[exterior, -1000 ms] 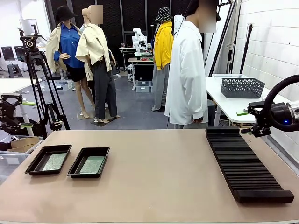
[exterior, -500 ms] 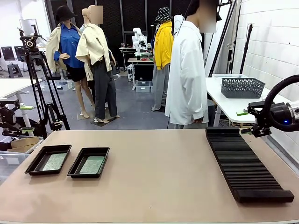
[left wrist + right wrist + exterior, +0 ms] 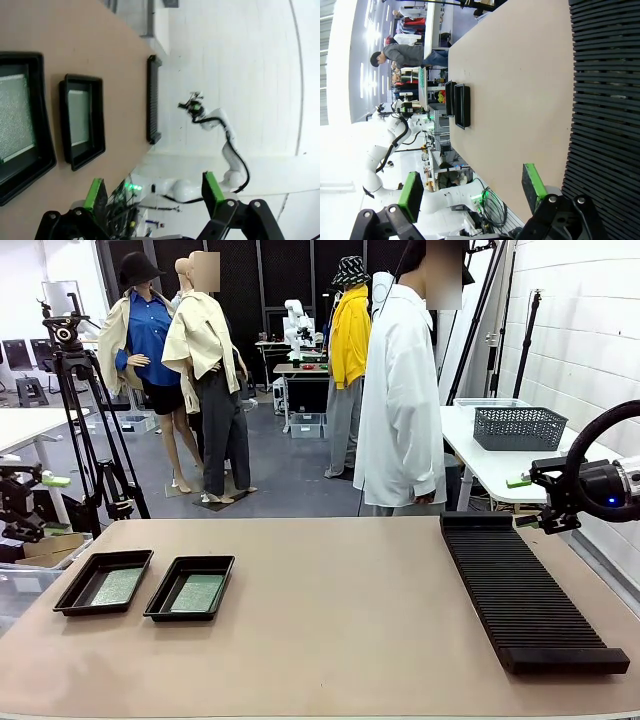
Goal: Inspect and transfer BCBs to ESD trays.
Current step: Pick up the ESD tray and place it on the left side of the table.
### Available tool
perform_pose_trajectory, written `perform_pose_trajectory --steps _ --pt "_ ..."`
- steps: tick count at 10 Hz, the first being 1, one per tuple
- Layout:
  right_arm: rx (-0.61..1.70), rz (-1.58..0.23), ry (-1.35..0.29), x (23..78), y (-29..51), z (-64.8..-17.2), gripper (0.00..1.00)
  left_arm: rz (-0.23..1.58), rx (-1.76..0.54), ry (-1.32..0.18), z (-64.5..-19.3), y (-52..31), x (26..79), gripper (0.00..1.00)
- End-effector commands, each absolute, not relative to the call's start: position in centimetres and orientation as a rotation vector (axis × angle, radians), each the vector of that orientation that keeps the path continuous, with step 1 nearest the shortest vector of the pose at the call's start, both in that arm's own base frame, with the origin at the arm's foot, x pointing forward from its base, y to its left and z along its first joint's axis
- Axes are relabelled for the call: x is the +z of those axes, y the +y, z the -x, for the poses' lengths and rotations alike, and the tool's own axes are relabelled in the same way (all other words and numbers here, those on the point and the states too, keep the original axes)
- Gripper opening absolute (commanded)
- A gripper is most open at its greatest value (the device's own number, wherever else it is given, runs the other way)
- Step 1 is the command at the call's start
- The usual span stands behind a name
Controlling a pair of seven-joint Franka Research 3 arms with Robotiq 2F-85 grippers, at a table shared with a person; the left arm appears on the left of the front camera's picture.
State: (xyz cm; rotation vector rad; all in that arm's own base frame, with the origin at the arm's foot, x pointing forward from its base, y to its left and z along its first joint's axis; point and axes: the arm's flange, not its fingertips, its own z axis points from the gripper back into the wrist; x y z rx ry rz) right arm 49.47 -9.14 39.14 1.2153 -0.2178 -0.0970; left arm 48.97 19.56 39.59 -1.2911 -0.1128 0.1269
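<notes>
While both jaws spread, tan table (image 3: 330, 620) bears two ESD trays (image 3: 190, 588), ribbed rack (image 3: 525, 590); workshop behind.

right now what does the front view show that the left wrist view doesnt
Front view alone: the person in a white shirt at the far side, and the grey mesh basket on a side table.
Both: the left gripper with its green-padded fingers open, two ESD trays, each holding a BCB, and the ribbed rack.
</notes>
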Motion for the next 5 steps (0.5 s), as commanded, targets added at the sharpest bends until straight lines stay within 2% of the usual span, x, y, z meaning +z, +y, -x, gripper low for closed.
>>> perform_pose_trajectory --steps 1,5 --pt "-0.097 -1.214 -0.218 39.14 -9.03 -49.52 1.0 1.338 0.166 -0.158 -48.86 20.14 39.9 1.0" --pt "-0.097 -1.214 -0.218 39.14 -9.03 -49.52 1.0 1.338 0.166 -0.158 -48.86 20.14 39.9 1.0"
